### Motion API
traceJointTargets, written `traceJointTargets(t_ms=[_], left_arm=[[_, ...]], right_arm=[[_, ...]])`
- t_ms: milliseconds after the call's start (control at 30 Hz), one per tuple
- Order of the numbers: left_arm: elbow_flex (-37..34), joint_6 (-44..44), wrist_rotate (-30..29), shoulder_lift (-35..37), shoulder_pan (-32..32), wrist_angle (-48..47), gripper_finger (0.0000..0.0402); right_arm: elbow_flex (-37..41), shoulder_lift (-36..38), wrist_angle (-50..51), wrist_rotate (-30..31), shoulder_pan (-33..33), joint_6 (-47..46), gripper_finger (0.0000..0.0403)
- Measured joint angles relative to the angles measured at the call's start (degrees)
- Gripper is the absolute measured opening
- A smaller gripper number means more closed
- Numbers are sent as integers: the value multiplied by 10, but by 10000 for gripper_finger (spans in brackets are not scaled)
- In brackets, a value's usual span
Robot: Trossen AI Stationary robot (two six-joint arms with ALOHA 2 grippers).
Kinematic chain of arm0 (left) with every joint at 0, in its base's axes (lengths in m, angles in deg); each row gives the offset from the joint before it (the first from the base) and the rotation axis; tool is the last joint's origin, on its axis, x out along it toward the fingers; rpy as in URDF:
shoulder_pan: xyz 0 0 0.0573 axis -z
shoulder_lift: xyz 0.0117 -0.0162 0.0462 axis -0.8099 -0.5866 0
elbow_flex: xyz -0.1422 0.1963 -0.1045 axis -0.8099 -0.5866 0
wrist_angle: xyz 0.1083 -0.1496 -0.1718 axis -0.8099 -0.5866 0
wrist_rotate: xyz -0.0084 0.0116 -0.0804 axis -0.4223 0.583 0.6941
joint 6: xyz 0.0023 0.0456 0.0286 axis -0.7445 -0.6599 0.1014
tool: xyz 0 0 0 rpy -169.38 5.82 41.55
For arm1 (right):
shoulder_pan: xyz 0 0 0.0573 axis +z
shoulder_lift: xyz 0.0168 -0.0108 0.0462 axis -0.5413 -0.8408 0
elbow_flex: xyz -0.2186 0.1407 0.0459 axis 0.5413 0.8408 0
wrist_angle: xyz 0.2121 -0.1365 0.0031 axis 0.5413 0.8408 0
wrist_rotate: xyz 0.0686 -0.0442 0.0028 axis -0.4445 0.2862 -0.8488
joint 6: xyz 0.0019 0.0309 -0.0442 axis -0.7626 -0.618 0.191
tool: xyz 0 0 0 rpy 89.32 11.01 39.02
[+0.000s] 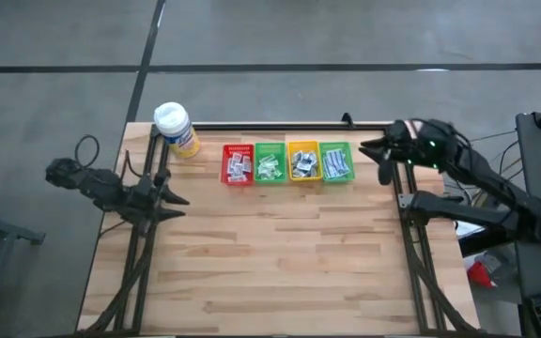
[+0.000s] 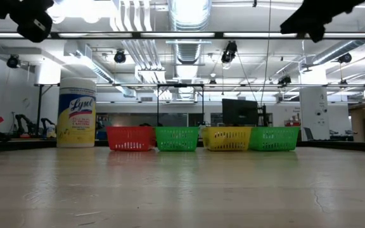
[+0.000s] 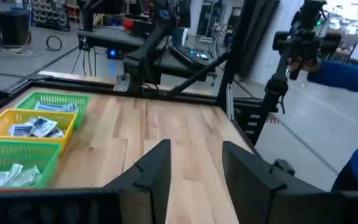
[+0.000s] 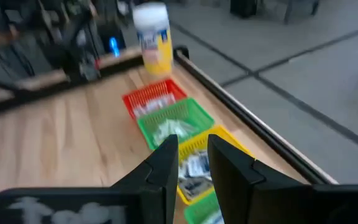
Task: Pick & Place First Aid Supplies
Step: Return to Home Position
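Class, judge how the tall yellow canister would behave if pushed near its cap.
The canister stands upright, taller than wide, so a high push would probably tip it. Its round body would likely roll afterwards.

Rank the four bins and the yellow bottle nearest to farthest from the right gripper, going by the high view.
From the right gripper, off the row's right end:
1. Right green bin, row's right end.
2. Yellow bin, next left.
3. Left green bin, third along.
4. Red bin, row's left end.
5. Yellow bottle, beyond the red bin.
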Motion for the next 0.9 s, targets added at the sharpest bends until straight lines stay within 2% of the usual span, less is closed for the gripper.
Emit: traceJointTargets(t_ms=[67, 167, 300, 400, 467, 567, 667, 800, 900], left_arm=[[-25, -16, 0, -1, 0, 34, 138], [-81, -35, 0, -4, 0, 149, 138], [-175, -98, -11, -33, -2, 355, 138], [-208, -109, -68, -61, -14, 438, 138], [-208, -101, -93, -75, -27, 439, 138], [-187, -111, -96, -80, -57, 408, 138], [-151, -110, -95, -74, -96, 318, 138], [-96, -94, -35, -52, -136, 181, 138], [-84, -73, -10, -20, -138, 120, 138]], right_arm=[[39, 38, -29, 0, 0, -30, 80], [87, 85, -43, 0, 0, -109, 74], [144, 138, -45, -39, 2, -91, 68], [178, 175, -45, -48, 1, -84, 69], [196, 202, -45, -49, 1, -85, 72], [219, 245, -46, -49, 1, -89, 78], [237, 292, -46, -50, 1, -97, 83], [265, 350, -48, -51, 2, -134, 88], [302, 356, -60, -49, 2, -151, 89]])
